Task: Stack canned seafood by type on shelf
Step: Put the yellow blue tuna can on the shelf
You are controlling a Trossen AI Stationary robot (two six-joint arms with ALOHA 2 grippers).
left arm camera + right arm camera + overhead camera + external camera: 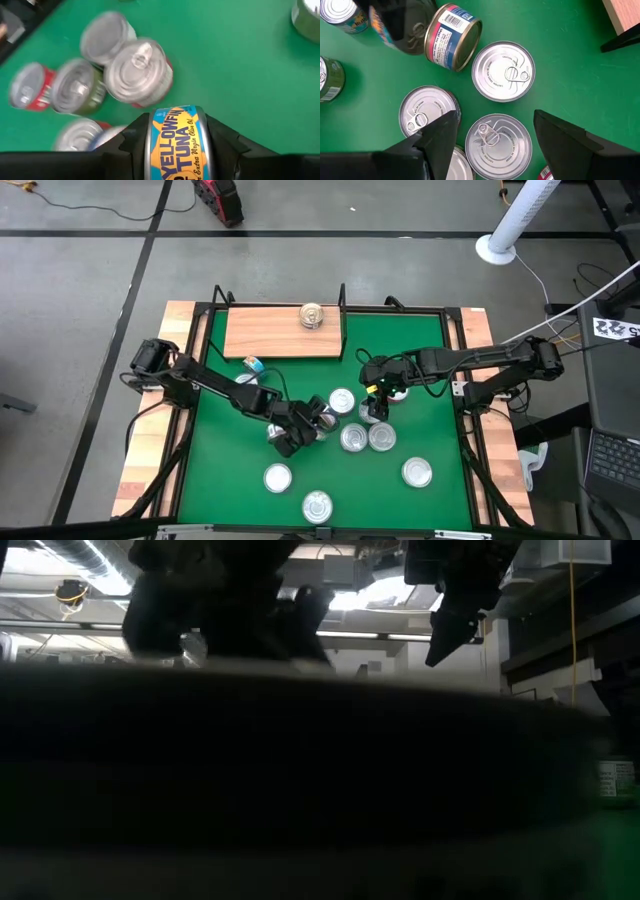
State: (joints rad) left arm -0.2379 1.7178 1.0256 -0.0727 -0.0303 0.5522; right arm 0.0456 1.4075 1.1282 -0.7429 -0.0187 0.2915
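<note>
Green mat (440, 430): your left gripper (176, 145) is clamped on a yellowfin tuna tin (177, 137); right gripper (495, 137) (fingers apart) hovers over the tin cluster (503, 70).

One wooden shelf (270, 335) lies at twelve o'clock, with one tin (312, 315) on it. One green mat (220, 450) carries at least nine more tins; others may be hidden. Two grippers: left gripper (305, 425), right gripper (375, 405).

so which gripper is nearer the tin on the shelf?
Right gripper, roughly; it's down-right of the tin on the shelf. Left gripper is farther, below it, clamping a tuna tin.
</note>
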